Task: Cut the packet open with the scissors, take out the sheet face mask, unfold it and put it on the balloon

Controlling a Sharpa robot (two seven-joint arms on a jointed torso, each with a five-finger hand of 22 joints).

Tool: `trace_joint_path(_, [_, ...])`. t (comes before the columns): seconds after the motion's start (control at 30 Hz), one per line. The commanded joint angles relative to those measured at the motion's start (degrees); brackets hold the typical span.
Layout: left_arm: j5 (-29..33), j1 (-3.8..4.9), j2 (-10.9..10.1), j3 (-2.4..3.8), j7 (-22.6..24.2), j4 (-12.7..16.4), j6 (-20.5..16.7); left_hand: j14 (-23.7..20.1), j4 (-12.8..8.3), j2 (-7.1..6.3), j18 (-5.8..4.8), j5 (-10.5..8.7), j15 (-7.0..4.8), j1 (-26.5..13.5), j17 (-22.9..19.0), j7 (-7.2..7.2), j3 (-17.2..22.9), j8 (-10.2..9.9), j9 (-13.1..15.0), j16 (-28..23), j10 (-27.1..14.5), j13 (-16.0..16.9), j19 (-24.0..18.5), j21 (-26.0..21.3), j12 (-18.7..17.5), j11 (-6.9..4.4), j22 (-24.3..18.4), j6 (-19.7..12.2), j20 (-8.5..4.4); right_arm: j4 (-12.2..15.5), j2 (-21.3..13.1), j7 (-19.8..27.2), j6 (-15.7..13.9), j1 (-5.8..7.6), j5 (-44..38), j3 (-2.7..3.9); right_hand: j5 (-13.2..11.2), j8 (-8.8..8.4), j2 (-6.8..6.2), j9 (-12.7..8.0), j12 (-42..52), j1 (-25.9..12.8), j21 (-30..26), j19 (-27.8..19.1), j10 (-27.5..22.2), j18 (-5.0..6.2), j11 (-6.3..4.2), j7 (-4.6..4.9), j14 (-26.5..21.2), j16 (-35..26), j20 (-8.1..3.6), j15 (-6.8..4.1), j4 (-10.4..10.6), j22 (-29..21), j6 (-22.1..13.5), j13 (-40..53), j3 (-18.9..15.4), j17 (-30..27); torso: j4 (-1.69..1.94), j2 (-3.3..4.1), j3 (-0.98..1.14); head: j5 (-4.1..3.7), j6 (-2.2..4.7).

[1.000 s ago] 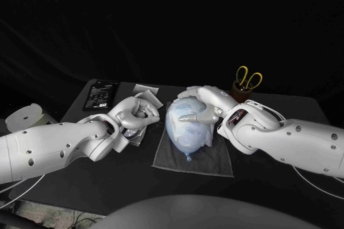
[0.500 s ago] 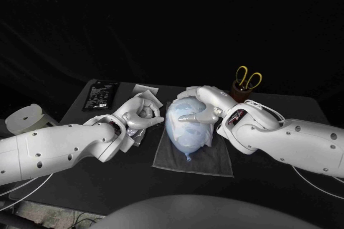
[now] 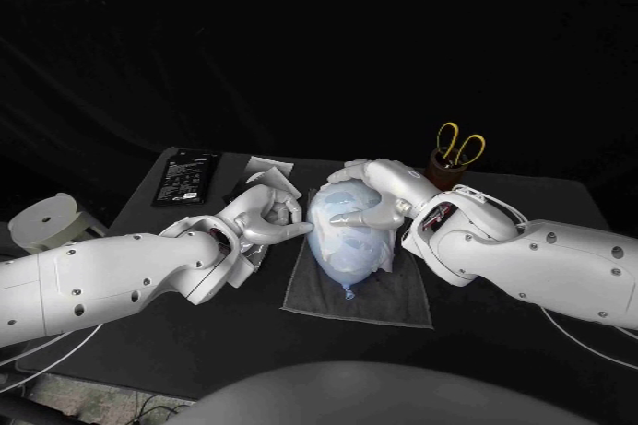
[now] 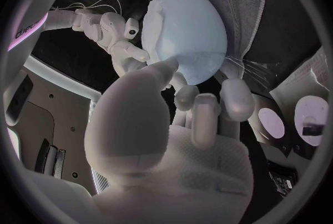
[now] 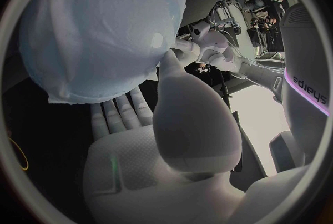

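The pale blue balloon [image 3: 346, 236] lies on a grey cloth [image 3: 379, 301] at mid-table, with the thin white sheet mask [image 3: 357, 204] draped over it. My right hand [image 3: 376, 187] grips the balloon from its far and right side, fingers curled over the top. My left hand [image 3: 270, 213] is at the balloon's left flank, fingers curled nearly shut, a fingertip touching the mask-covered side. The left wrist view shows the balloon [image 4: 187, 26] just beyond my left hand [image 4: 183, 124]. In the right wrist view the balloon [image 5: 104, 24] fills my right hand [image 5: 156, 146]. Yellow-handled scissors [image 3: 461, 147] stand in a brown cup.
The torn packet pieces [image 3: 273, 178] lie left of the balloon, behind my left hand. A black packet [image 3: 185, 176] sits at the table's far left corner. A white roll [image 3: 47, 219] stands off the left edge. The cup [image 3: 448, 173] is behind my right arm.
My left hand has moved right from the packet pieces to the balloon's left side and now touches it. The right hand and balloon have stayed put.
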Motion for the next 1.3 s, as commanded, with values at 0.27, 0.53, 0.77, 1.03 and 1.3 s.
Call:
trace_joint_path(0.27, [-0.33, -0.11, 0.84, 0.05, -1.04, 0.27, 1.01, 3.47, 0.3, 0.54, -1.19, 0.13, -0.74, -0.28, 5.02, -0.57, -1.06, 0.96, 1.09, 0.42, 1.18, 1.17, 0.67, 0.54, 0.82, -0.1, 0.56, -0.11, -0.08, 0.01, 0.0, -0.09, 0.51, -0.03, -0.28, 0.0, -0.26, 0.24, 0.52, 0.1, -0.09, 0.06, 0.37, -0.16, 0.3, 0.25, 0.13, 4.94, -0.64, -0.38, 0.01, 0.03, -0.01, -0.08, 0.36, -0.05, 0.42, -0.1, -0.01, -0.01, 0.08, -0.17, 0.0])
trace_joint_path(0.53, [-0.09, -0.13, 1.03, 0.05, -0.41, 0.53, 1.57, 3.54, 0.58, 0.34, -1.25, 0.13, -0.86, -0.4, 5.24, -0.73, -1.87, 1.51, 1.74, 0.5, 1.4, 1.49, 0.84, 0.72, 1.02, -0.24, 0.83, -0.1, -0.16, -0.06, -0.05, -0.14, 0.58, -0.03, -0.28, 0.0, -0.27, 0.25, 0.53, 0.1, -0.1, 0.06, 0.38, -0.14, 0.21, 0.25, 0.15, 4.96, -0.76, -0.4, 0.01, 0.04, -0.01, -0.08, 0.37, -0.06, 0.45, -0.13, 0.03, -0.03, 0.01, -0.41, 0.0])
trace_joint_path(0.77, [0.63, -0.14, 1.34, 0.06, 0.03, 0.87, 1.73, 3.61, 0.95, 0.34, -1.29, 0.14, -0.97, -0.58, 5.52, -0.87, -2.65, 1.97, 2.32, 0.6, 1.66, 1.85, 0.96, 0.86, 1.23, -0.36, 1.03, -0.1, -0.23, -0.11, -0.06, -0.17, 0.63, -0.03, -0.28, 0.0, -0.27, 0.25, 0.53, 0.1, -0.1, 0.06, 0.38, -0.14, 0.21, 0.25, 0.15, 4.96, -0.76, -0.4, 0.01, 0.04, -0.01, -0.08, 0.37, -0.06, 0.45, -0.13, 0.03, -0.02, 0.0, -0.52, 0.0])
trace_joint_path(1.03, [1.44, -0.14, 1.16, 0.07, 0.92, 1.46, 2.13, 3.67, 1.35, 0.29, -1.3, 0.14, -1.05, -0.83, 5.75, -0.97, -3.44, 2.25, 2.77, 0.69, 1.86, 2.14, 0.98, 0.9, 1.39, -0.45, 1.09, -0.19, -0.29, -0.3, -0.07, -0.23, 0.72, -0.03, -0.28, 0.0, -0.27, 0.27, 0.55, 0.11, -0.11, 0.07, 0.38, -0.16, 0.21, 0.23, 0.16, 4.99, -0.91, -0.42, 0.01, 0.06, -0.01, -0.09, 0.44, -0.06, 0.52, -0.18, 0.02, -0.01, 0.04, -0.67, 0.0])
trace_joint_path(1.3, [1.59, -0.15, 0.83, 0.09, 1.29, 1.89, 2.26, 3.71, 1.32, 0.4, -1.32, 0.17, -1.08, -0.61, 5.88, -1.04, -3.54, 2.34, 2.92, 0.73, 2.1, 2.51, 1.04, 0.97, 1.58, -0.5, 1.2, -0.19, -0.31, -0.39, -0.12, -0.27, 0.82, -0.05, -0.28, 0.0, -0.27, 0.29, 0.58, 0.12, -0.11, 0.09, 0.39, -0.16, 0.28, 0.22, 0.17, 5.0, -1.12, -0.45, 0.01, 0.07, -0.02, -0.09, 0.51, -0.06, 0.58, -0.22, 0.0, -0.02, 0.02, -0.74, 0.0])
